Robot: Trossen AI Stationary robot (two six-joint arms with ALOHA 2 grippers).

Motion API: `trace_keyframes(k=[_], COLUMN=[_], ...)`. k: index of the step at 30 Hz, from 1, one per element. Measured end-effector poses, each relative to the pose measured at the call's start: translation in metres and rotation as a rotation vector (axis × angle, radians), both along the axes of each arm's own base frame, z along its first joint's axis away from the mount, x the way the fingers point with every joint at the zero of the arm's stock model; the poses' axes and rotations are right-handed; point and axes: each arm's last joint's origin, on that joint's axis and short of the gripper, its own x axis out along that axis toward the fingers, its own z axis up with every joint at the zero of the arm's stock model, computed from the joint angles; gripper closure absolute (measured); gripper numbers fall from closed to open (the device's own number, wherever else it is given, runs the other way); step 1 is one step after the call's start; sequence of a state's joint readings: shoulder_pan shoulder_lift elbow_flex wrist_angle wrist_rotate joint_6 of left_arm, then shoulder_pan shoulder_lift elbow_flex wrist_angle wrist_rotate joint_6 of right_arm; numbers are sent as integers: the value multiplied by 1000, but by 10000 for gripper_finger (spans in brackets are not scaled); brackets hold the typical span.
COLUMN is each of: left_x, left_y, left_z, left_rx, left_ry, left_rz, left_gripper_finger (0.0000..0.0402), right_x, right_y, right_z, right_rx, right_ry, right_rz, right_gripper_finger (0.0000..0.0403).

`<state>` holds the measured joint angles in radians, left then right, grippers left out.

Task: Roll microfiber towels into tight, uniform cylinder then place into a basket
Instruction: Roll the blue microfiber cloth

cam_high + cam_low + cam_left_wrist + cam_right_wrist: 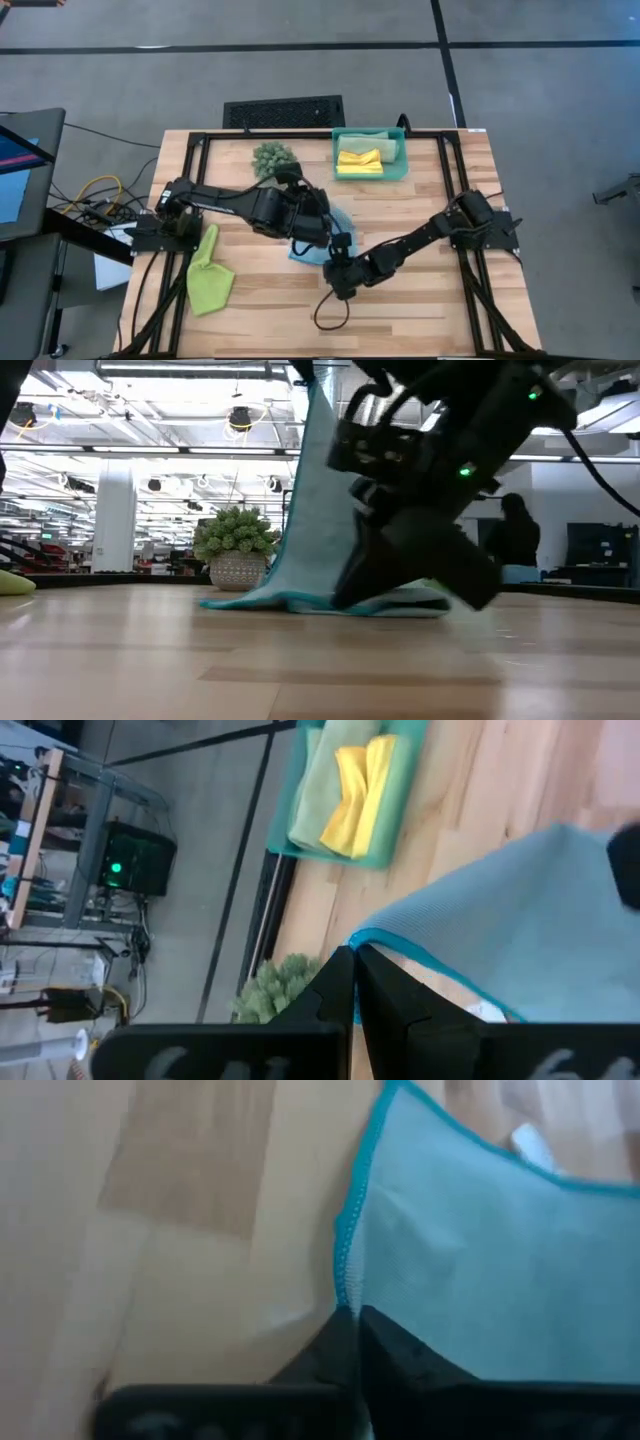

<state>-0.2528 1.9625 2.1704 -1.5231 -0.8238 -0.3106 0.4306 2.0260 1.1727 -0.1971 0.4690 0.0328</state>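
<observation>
The light blue towel is near the table's middle. One part of it is drawn up and its lower part lies on the wood. My left gripper is shut on its raised edge, and my right gripper is shut on its near edge, low by the table. A lime green towel lies flat at the near left. The teal basket at the far side holds a yellow towel and a sage green one. My left gripper pinches the light blue towel's stitched edge between its two fingers, slanting down from the table's left. The cloth hangs from the hold down to the table. My right gripper pinches the towel's stitched edge between its two fingers, slanting down from the near right. That part lies on or just above the wood.
A spiky green plant ball stands left of the basket, beyond the left arm. A black slotted grille lies on the floor past the table's far edge. Bare wood stretches along the near edge and the right side.
</observation>
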Motion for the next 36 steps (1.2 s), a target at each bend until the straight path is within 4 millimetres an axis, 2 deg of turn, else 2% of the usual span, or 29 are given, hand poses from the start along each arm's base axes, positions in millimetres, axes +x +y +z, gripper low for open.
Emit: trace_keyframes(k=[3,7,13,15,17,20,22,26,29,32,36], left_x=[-8,-17,-44,-56,-64,-70,-64,-54,-51,-56,-66], left_y=[-13,-43,-97,-113,-120,-117,-111,-94,-75,-59,-48], left_z=[-1,-1,3,6,10,13,1,-46,-86,-120,-149], left_rx=[-9,-83,-244,-275,-277,-255,-240,-183,-118,-65,-15], left_ry=[11,2,-20,-71,-151,-210,-182,-20,60,124,201], left_rz=[1,-73,-175,-168,-132,-88,-52,30,145,229,272], left_gripper_finger=[401,401,401,401,401,401,401,401,401,401,401], right_x=[-11,-32,-91,-111,-131,-155,-169,-192,-202,-207,-209], right_y=[11,37,72,76,69,41,20,-12,-27,-34,-43], right_z=[12,47,88,100,106,95,78,37,15,5,8], right_rx=[29,86,281,381,441,464,477,501,512,521,462], right_ry=[8,-55,-235,-347,-432,-502,-493,-428,-399,-349,-285], right_rz=[2,59,179,228,199,-20,-156,-310,-393,-422,-455], right_gripper_finger=[387,396,394,397,398,394,389,377,361,333,285])
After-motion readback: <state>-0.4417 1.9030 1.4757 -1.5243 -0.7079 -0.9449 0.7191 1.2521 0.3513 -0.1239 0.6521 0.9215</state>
